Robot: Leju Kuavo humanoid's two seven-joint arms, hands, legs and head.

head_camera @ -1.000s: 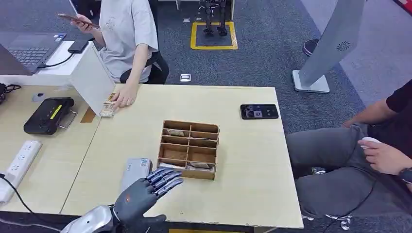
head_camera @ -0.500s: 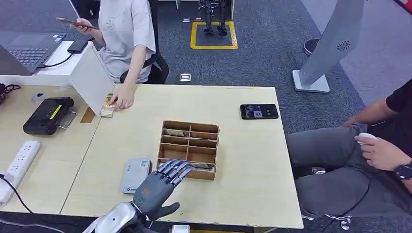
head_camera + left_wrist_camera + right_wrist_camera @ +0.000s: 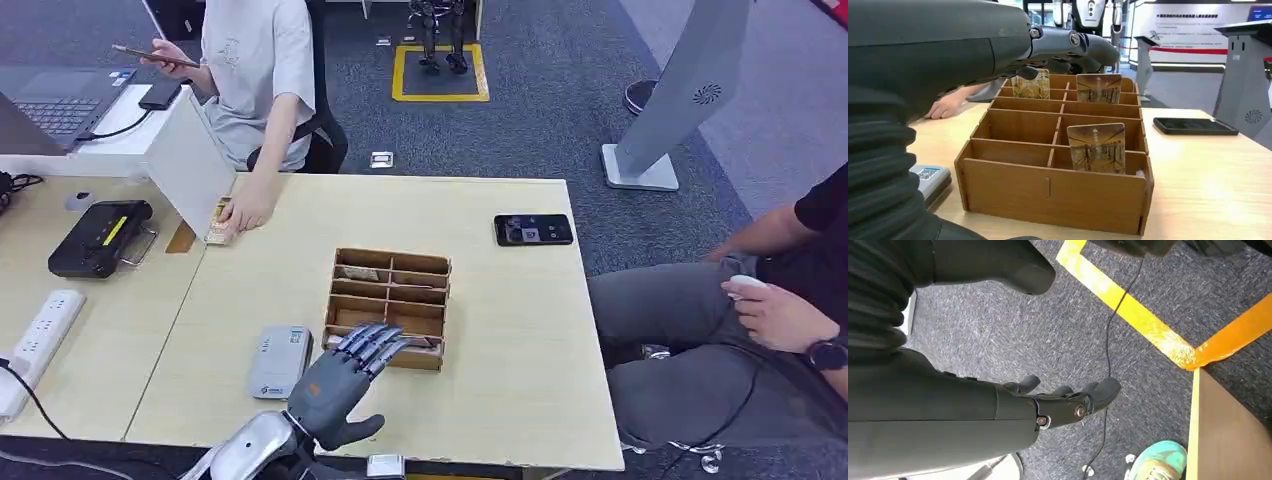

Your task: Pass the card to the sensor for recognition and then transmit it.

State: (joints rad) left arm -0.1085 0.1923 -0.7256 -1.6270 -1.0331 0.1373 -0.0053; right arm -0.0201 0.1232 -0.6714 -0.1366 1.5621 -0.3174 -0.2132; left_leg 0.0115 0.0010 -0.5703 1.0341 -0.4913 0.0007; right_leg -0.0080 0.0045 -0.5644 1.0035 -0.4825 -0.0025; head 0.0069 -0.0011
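Note:
A wooden divided box (image 3: pixel 390 293) stands mid-table. Picture cards stand in it: one in the near right compartment (image 3: pixel 1096 147), two in the second row from the far end (image 3: pixel 1098 88) (image 3: pixel 1031 86). The near card (image 3: pixel 412 342) also shows in the head view. A flat grey sensor (image 3: pixel 280 360) lies just left of the box. My left hand (image 3: pixel 340 385) hovers at the box's near edge, its fingers (image 3: pixel 1068 45) stretched out over the compartments and holding nothing. My right hand (image 3: pixel 1068 402) hangs beside the table over the carpet, fingers loosely extended and empty.
A black phone (image 3: pixel 533 229) lies at the table's far right. A person at the far left rests a hand on a small card stack (image 3: pixel 220 222) beside a white panel (image 3: pixel 190 165). A black device (image 3: pixel 100 237) and a power strip (image 3: pixel 40 335) lie on the left table. Another person (image 3: pixel 790 300) sits to the right.
My left hand has moved right and forward, from over the grey sensor to the box's near edge. The person's hand at the far left shifted slightly.

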